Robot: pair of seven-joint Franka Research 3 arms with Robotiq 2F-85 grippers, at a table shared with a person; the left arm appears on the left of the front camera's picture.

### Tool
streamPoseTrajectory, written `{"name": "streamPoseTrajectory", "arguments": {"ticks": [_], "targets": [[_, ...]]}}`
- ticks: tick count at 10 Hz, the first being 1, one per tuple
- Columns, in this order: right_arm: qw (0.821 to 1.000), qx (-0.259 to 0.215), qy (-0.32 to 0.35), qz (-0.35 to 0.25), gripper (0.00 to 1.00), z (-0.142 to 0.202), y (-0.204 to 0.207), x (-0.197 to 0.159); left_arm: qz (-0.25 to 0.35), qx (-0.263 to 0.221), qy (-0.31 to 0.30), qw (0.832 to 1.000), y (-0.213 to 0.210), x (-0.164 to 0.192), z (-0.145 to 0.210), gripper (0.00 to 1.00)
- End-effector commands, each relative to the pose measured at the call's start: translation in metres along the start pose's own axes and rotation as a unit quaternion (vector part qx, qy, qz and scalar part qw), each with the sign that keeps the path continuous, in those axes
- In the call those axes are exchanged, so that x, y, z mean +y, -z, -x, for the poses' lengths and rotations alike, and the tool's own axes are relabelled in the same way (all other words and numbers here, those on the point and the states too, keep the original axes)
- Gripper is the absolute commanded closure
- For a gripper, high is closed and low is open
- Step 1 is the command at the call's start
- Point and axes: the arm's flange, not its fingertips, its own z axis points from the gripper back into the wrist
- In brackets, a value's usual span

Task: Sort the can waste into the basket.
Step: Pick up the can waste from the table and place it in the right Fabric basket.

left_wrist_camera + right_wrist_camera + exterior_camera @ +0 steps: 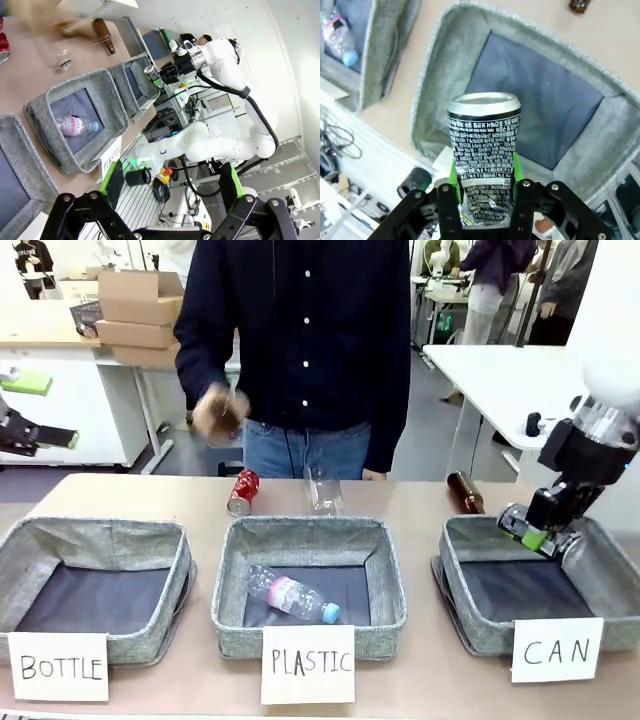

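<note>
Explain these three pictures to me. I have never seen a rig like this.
Two white robot arms share a table with a person standing across it. The front picture comes from a fixed camera between the arms. The other two come from a camera on each arm's wrist, looking along its tool. The right tool grips a dark can over the CAN bin. The left tool is open and empty. The table also holds a PLASTIC bin with a plastic bottle inside, and a BOTTLE bin. Behind the bins are a red can, a clear container and a brown bottle.
</note>
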Motion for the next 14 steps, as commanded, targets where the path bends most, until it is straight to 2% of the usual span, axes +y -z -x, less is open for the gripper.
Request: {"name": "streamPoseTrajectory", "arguments": {"ticks": [1, 2, 4, 7, 8, 9, 10, 11, 12, 13, 14], "targets": [[1.000, 0.002, -0.009, 0.011, 0.56, -0.014, 0.000, -0.004, 0.009, -0.005, 0.010, 1.000, 0.002, 0.000, 0.000, 0.00], [1.000, 0.003, -0.001, 0.006, 0.01, -0.016, 0.000, -0.006, 0.009, -0.005, 0.010, 1.000, 0.002, 0.000, 0.000, 0.00], [1.000, 0.010, -0.004, 0.012, 0.00, -0.020, 0.001, -0.005, 0.009, -0.005, 0.010, 1.000, 0.002, 0.000, 0.000, 0.00], [1.000, -0.011, -0.001, -0.005, 0.00, -0.019, -0.001, -0.006, 0.009, -0.005, 0.010, 1.000, 0.002, 0.000, 0.000, 0.00], [0.999, -0.025, 0.003, -0.023, 0.00, -0.020, -0.003, -0.008, 0.009, -0.005, 0.010, 1.000, 0.002, 0.000, 0.000, 0.00], [0.991, -0.096, 0.001, -0.093, 0.00, -0.018, -0.016, -0.006, 0.009, -0.005, 0.010, 1.000, 0.002, 0.000, 0.000, 0.00], [0.916, -0.243, -0.071, -0.311, 0.00, -0.003, -0.041, -0.002, 0.009, -0.005, 0.010, 1.000, 0.002, 0.000, 0.000, 0.00], [0.823, -0.318, -0.099, -0.460, 0.00, 0.008, -0.060, 0.001, 0.009, -0.005, 0.010, 1.000, 0.002, 0.000, 0.000, 0.00], [0.729, -0.346, -0.082, -0.585, 0.00, 0.012, -0.073, 0.001, 0.009, -0.005, 0.010, 1.000, 0.002, 0.000, 0.000, 0.00], [0.652, -0.353, -0.021, -0.671, 0.00, 0.012, -0.077, 0.000, 0.009, -0.005, 0.010, 1.000, 0.002, 0.000, 0.000, 0.00], [0.631, -0.360, 0.002, -0.687, 0.00, 0.007, -0.077, -0.003, 0.009, -0.005, 0.010, 1.000, 0.002, 0.000, 0.000, 0.00]]}}
